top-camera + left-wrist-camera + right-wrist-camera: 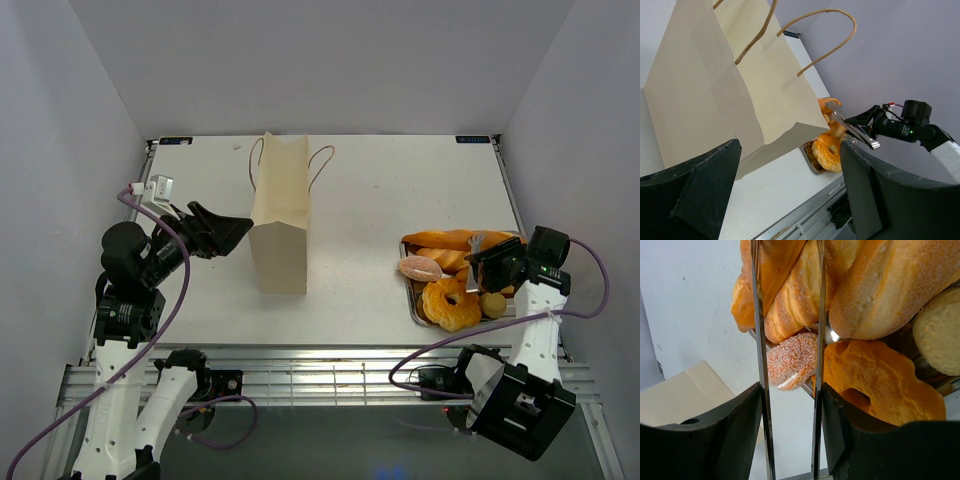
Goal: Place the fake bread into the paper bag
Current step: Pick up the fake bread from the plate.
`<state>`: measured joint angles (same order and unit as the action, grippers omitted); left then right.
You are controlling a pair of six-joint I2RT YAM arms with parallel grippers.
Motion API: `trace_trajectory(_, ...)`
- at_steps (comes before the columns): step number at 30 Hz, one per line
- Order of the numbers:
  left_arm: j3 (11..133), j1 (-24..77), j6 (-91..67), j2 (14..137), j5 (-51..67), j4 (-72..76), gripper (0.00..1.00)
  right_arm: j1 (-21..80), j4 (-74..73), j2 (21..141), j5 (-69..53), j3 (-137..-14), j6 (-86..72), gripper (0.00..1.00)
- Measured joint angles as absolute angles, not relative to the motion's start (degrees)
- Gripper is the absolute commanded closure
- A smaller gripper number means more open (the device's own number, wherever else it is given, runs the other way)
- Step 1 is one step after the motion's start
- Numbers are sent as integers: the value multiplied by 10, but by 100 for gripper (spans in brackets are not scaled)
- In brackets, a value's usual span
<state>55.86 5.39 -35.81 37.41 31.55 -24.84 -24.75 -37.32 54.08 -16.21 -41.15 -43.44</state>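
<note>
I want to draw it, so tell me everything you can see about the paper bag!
The paper bag is tall, plain tan paper with two thin brown cord loop handles on top. It stands upright on the white table, with a crease across it. Nothing grips it: the left gripper is open just beside it. Part of its inside can be seen.

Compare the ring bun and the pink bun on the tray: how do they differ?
Shape: the ring bun has a hole through it; the pink bun is a solid oval. Colour: the ring bun is golden-orange; the pink bun is pinkish and speckled. Size: the ring bun looks larger than the pink bun. Shared: both lie on the metal tray.
</note>
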Motion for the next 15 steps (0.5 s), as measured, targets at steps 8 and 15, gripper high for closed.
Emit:
trace_trajectory(8,559,54,-358,374,316,-248,10,-248,-358,556,-163,-406,-435,52)
trace_trajectory(15,559,54,-358,375,316,-248,10,-249,-343,559,-166,-403,-445,71)
